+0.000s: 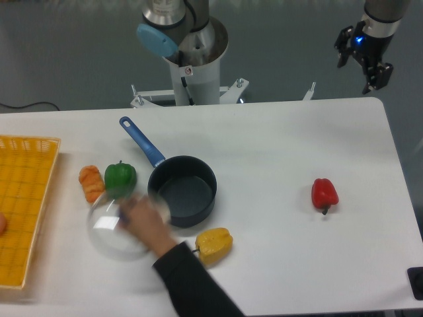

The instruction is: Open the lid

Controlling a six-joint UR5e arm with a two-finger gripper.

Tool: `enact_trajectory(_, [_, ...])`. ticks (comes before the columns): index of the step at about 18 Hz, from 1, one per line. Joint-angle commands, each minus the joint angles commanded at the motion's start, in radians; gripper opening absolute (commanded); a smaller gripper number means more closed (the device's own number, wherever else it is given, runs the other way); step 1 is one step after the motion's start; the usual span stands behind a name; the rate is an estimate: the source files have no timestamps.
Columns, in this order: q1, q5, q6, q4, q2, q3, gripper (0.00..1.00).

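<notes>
A person's hand (142, 221) lifts the glass lid (119, 224) left of the uncovered saucepan (183, 191); the distant end effector (365, 58) hangs released, gripping nothing. Re-covering seems next.

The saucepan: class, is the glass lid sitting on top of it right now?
No. The saucepan is open, its dark inside showing, while a person's hand holds the lid off to its left, over the table.
</notes>
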Motion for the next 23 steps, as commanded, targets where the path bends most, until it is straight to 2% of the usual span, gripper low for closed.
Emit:
enact_trajectory(4, [-0.021, 0.000, -0.018, 0.003, 0.000, 0.000, 1.00])
enact_trajectory(12, [-0.072, 0.002, -0.185, 0.008, -0.002, 0.005, 1.00])
enact_trajectory(23, [-0.074, 0.000, -0.187, 0.008, -0.002, 0.005, 1.00])
